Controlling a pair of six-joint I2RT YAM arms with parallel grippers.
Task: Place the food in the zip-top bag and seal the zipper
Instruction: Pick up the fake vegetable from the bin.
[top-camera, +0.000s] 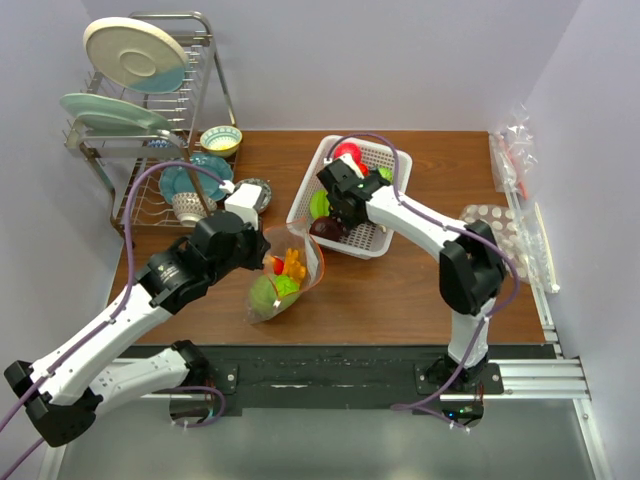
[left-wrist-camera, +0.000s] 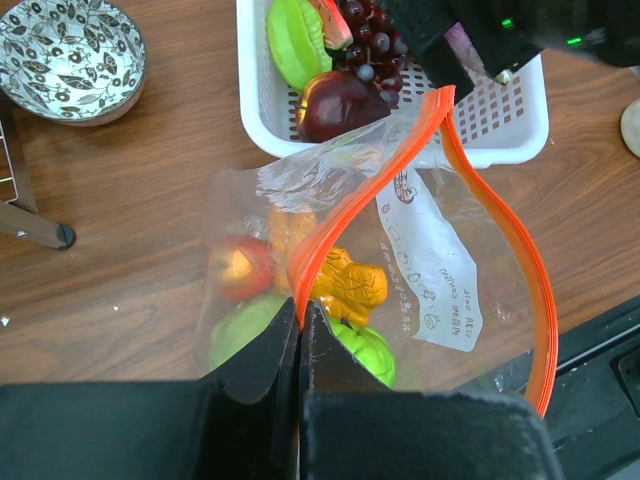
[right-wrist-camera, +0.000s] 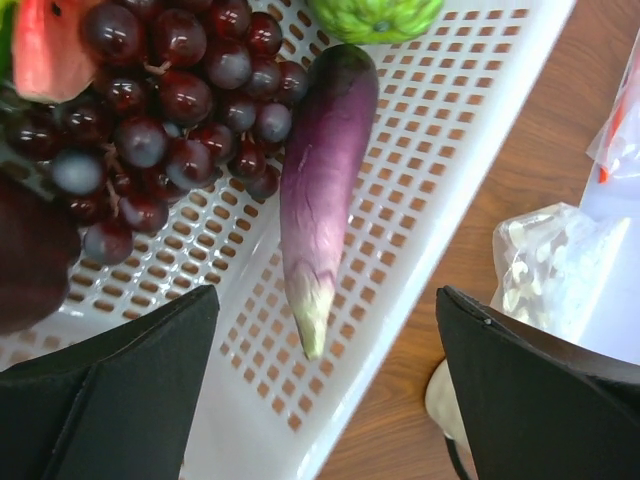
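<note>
our two arms are built alike: white shells on the long links of the left arm (top-camera: 110, 330) and the right arm (top-camera: 415, 222), with chunky black joint housings between them. a thin purple cable (top-camera: 370, 136) loops along each. our fingers (right-wrist-camera: 120, 390) are matte black, blunt wedges. small green lights (left-wrist-camera: 508, 22) glow on the right arm's black head.

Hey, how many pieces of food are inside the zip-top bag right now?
4 visible in the zip-top bag: a red piece on the left, an orange piece in the middle, a green piece on each side of the left pincer, which may hide more.
</note>
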